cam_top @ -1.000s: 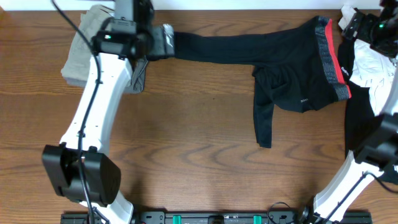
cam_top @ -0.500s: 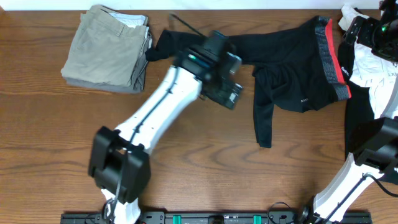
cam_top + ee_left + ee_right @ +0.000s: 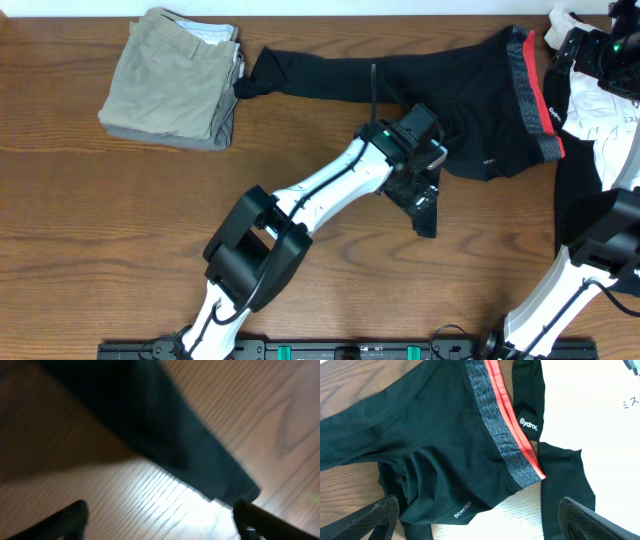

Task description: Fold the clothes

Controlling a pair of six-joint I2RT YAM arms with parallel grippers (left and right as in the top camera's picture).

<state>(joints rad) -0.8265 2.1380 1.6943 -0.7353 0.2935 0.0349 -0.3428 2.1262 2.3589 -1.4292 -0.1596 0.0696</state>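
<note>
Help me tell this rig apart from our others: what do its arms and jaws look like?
Both the left arm and right arm have white, rounded link shells joined by bulky black joint housings. Each wrist is black with a small green light, and a thin black cable rises from the left one. The jaws are black; the right pair's tips look mesh-textured.

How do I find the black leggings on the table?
Look along the far edge of the wooden table. Between the folded khaki trousers on the left and the white T-shirt on the right, the leggings lie stretched out. Only they have a red-and-grey waistband.
</note>
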